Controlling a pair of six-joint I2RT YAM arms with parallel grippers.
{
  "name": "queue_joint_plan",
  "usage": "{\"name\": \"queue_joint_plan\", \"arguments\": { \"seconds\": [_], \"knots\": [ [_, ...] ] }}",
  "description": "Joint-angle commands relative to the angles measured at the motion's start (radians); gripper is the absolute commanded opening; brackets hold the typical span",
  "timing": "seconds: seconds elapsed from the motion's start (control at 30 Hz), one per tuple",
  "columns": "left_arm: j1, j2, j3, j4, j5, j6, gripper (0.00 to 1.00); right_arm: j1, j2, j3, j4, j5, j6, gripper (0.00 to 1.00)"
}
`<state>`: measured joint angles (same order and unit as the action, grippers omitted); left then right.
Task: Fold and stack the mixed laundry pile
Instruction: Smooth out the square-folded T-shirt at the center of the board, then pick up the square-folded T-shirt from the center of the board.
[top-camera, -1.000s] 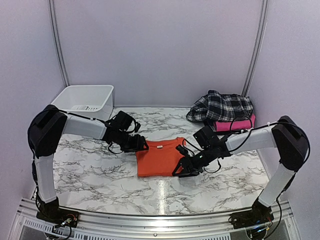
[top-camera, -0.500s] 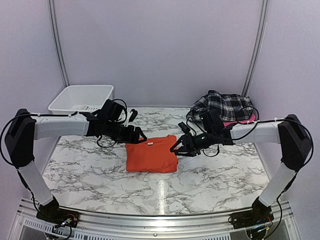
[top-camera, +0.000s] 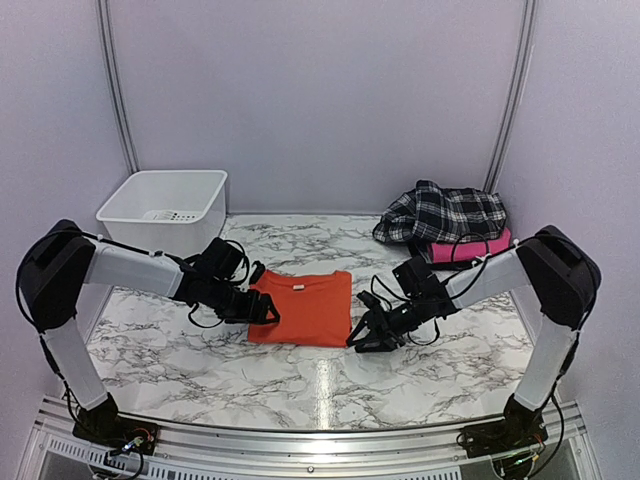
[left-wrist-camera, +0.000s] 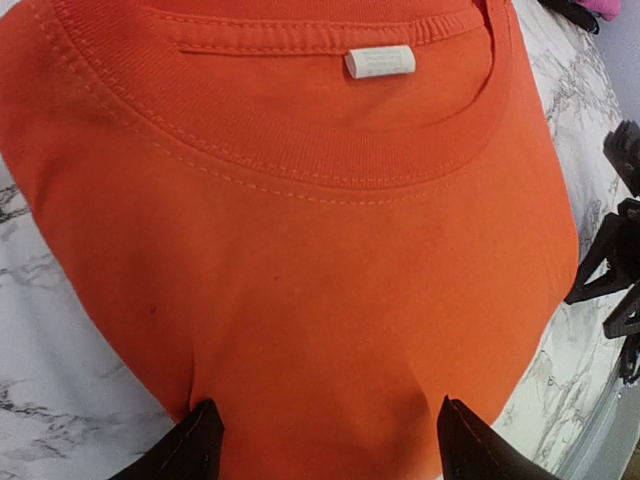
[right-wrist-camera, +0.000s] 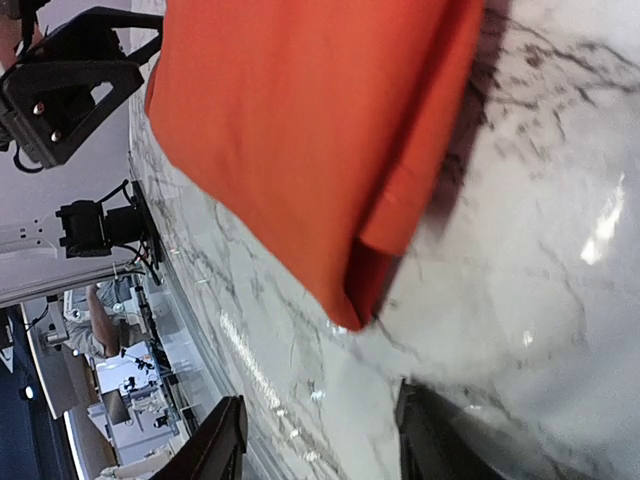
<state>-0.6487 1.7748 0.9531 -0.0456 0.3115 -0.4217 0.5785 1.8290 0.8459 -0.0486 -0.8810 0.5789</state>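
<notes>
You've got a marble table w/ 2 things to fold, & you look about halfway. The plaid shirt is the big job left. It sits in a lumpy heap at the back R, on top of a folded pink garment, not folded yet. The orange tee lies flat in the middle of the table as a neat box shape, collar & tag at the far side, edges tucked under. It looks folded, tho it may need 1 more fold to get smaller. It isn't on any stack yet.

Your L gripper sits low at the tee's L edge. Its fingers are spread wide w/ cloth between them, not pinching it. Your R gripper is down by the tee's near R corner, just beside it, fingers apart, holding nothing.
</notes>
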Motion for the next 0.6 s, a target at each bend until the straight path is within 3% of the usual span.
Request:
{"name": "queue_joint_plan", "arguments": {
  "seconds": [0.0, 0.13, 0.23, 0.47, 0.57],
  "knots": [
    [0.019, -0.07, -0.042, 0.011, -0.083, 0.058, 0.78, -0.032, -0.122, -0.027, -0.108, 0.005, -0.058, 0.49],
    [0.004, -0.188, -0.022, 0.013, -0.104, 0.151, 0.81, -0.054, -0.243, -0.019, -0.141, 0.01, -0.06, 0.5],
    [-0.073, -0.237, 0.017, 0.015, -0.161, 0.288, 0.82, -0.091, -0.32, -0.027, -0.138, 0.044, -0.04, 0.52],
    [-0.317, -0.084, 0.185, -0.049, -0.283, 0.593, 0.72, -0.192, -0.379, -0.06, -0.079, 0.07, 0.046, 0.55],
    [-0.37, -0.026, 0.216, -0.038, -0.306, 0.688, 0.71, -0.206, -0.384, -0.081, -0.048, 0.071, 0.085, 0.56]
  ]
}}
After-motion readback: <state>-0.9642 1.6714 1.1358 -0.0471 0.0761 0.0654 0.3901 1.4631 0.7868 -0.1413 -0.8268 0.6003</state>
